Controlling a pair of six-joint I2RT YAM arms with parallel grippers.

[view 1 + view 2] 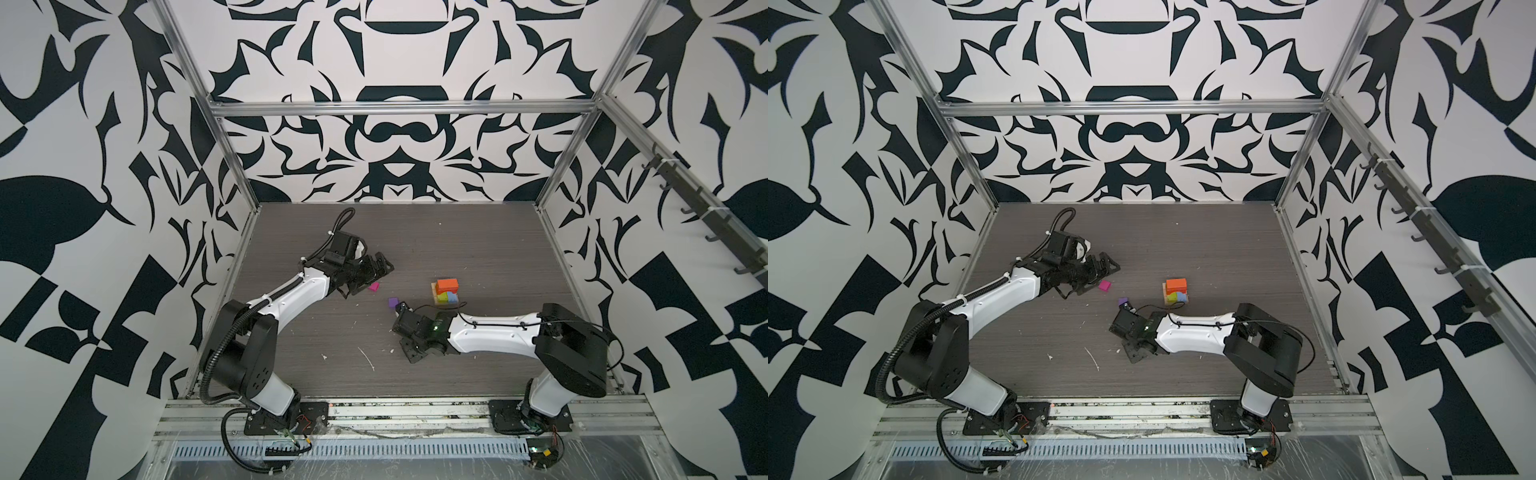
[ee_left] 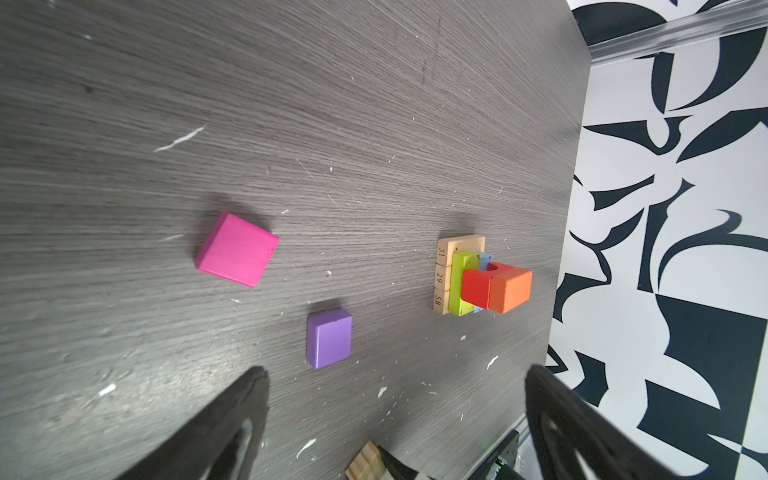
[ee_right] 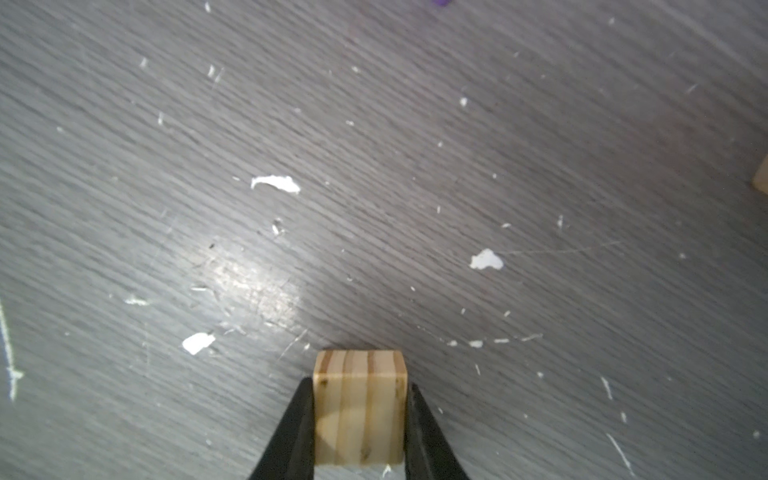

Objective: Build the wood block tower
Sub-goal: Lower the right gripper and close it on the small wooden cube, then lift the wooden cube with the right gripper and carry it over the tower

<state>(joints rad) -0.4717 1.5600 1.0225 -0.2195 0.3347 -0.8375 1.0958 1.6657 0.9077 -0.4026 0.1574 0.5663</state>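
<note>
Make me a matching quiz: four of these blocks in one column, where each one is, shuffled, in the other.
1. magenta block
2. purple block
3. striped tan block
4. orange block

A. clamped in the right gripper
B. top layer of the tower
C. loose, near the right gripper's tip
D. loose, beside the left gripper

Pairs: 1-D, 2-C, 3-A, 4-B

From high at the front, we look down in both top views on the whole table (image 1: 457, 249), nearly alike. The left wrist view looks slantwise across it from mid-range, sharing the tower (image 2: 478, 284) with them. The right wrist view sits close over the table, sharing a tan block (image 3: 359, 411) with the left.
</note>
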